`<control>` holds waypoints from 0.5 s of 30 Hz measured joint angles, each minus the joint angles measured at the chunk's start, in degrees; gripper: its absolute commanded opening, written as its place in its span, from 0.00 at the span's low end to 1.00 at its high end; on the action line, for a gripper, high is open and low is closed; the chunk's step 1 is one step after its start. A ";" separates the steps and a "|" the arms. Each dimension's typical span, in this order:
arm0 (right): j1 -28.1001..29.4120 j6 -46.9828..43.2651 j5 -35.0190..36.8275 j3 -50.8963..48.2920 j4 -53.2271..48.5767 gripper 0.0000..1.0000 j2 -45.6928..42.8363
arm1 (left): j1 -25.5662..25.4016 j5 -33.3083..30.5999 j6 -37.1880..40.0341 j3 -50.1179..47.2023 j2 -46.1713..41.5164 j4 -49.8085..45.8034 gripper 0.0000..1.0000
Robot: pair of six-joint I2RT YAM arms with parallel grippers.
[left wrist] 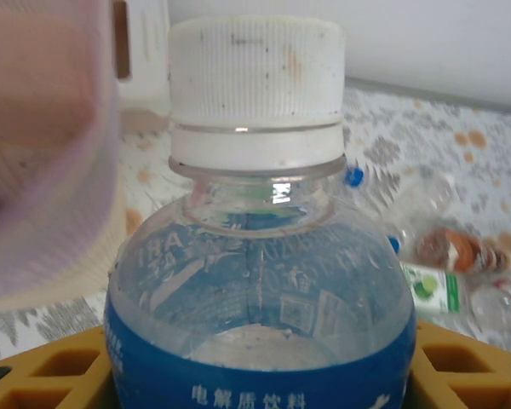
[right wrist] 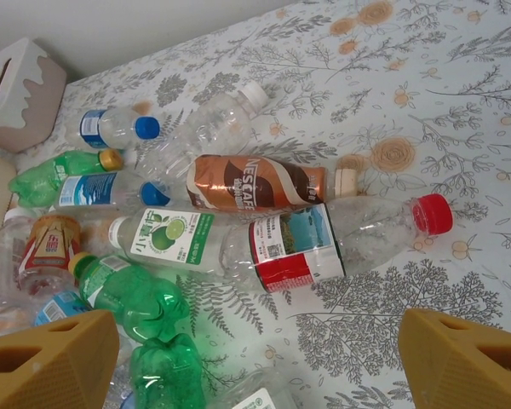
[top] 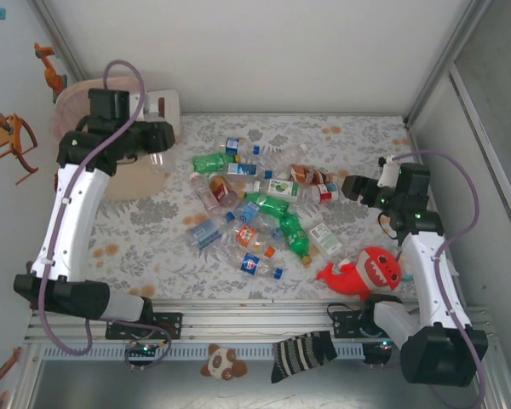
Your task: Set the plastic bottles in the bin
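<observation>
Left tool [left wrist: 255, 379] clamped white-capped bottle [left wrist: 255, 256] near bin [left wrist: 43, 170], likely for dropping in. Right tool [right wrist: 257, 358], fingers apart, hung over red-capped bottle [right wrist: 341, 239].

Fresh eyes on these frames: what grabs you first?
The heap of plastic bottles sprawled across the middle of the floral table, with a red plush toy at its near right edge. Next, the left gripper clamps a white-capped, blue-labelled bottle right beside the pink bin at the far left. The right gripper hangs open over the heap's right side.
</observation>
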 measured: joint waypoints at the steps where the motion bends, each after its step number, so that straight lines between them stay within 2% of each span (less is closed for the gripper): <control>1: 0.11 0.00 0.07 0.24 0.00 0.84 0.00 | 1.33 0.31 0.39 1.46 1.03 0.33 0.53; 9: 0.57 0.00 0.70 1.31 -1.11 0.84 0.02 | 10.58 2.16 1.66 10.60 7.43 6.05 0.53; 15: 0.94 0.00 1.29 1.86 -1.84 0.84 0.63 | 14.08 1.31 2.54 14.82 11.34 10.16 0.53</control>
